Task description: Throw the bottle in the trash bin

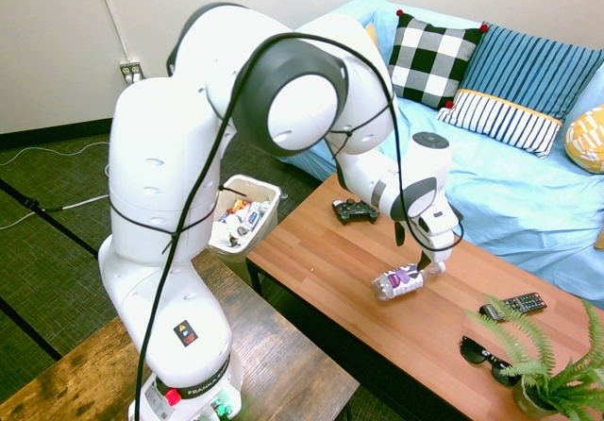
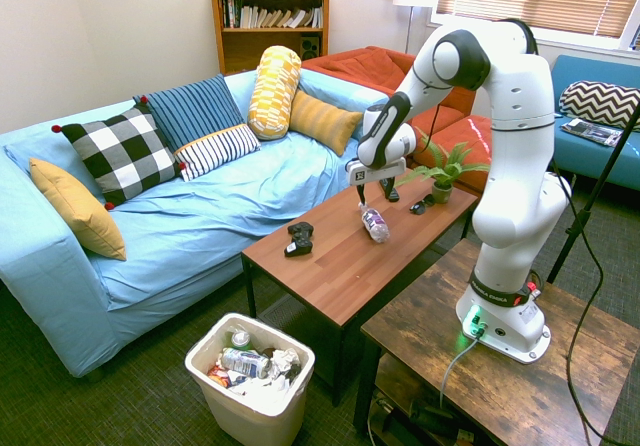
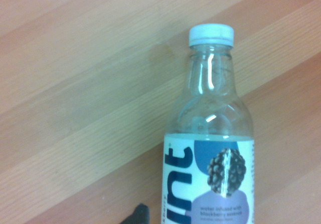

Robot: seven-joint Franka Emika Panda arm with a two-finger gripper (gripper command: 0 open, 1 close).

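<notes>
Your gripper point(image 2: 377, 202) released, its fingers spread wide, the bottle point(image 2: 375, 225) lying on its side on the coffee table point(image 2: 335, 276), just below your fingertips, white cap and purple-and-white label showing in your wrist view

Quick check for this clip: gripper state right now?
Gripper: open, fingers down by the clear bottle, which lies on its side on the coffee table; whether they touch it can't be told.
</notes>
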